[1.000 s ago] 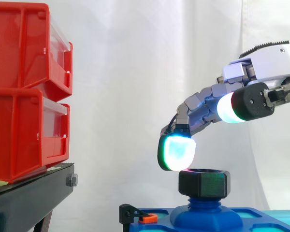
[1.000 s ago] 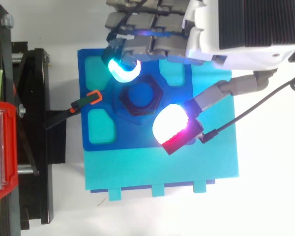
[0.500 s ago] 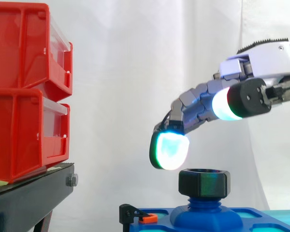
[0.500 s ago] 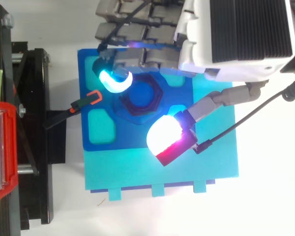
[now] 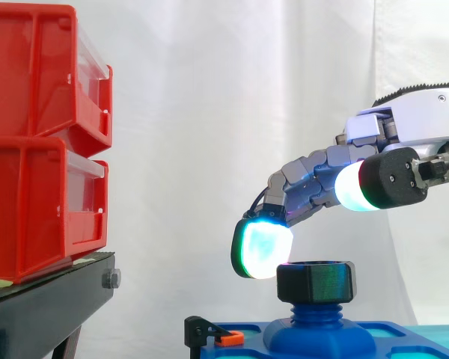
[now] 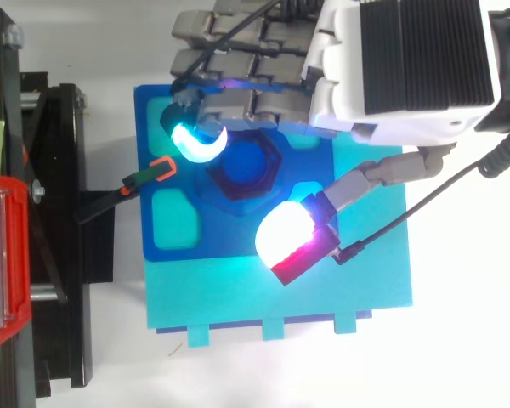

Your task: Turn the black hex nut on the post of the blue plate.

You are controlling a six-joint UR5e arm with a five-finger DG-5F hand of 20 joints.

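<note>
while red bins (image 5: 37,142) stacked, fingers (image 5: 262,250) beside nut (image 5: 316,282)

The hand (image 6: 391,76) hovers, fingers (image 5: 308,173) loosely bent, thumb (image 5: 385,178) spread apart.

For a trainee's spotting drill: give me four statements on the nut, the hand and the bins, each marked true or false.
1. The black hex nut sits on the post of the blue plate. True.
2. The fingers of the hand clamp the nut. False: the hand is open, with its thumb pad high above the nut.
3. The red bins stand at the side view's right. False: they are at its left, stacked on a black stand.
4. An orange-tipped clamp sits at the plate's edge. True.
</note>
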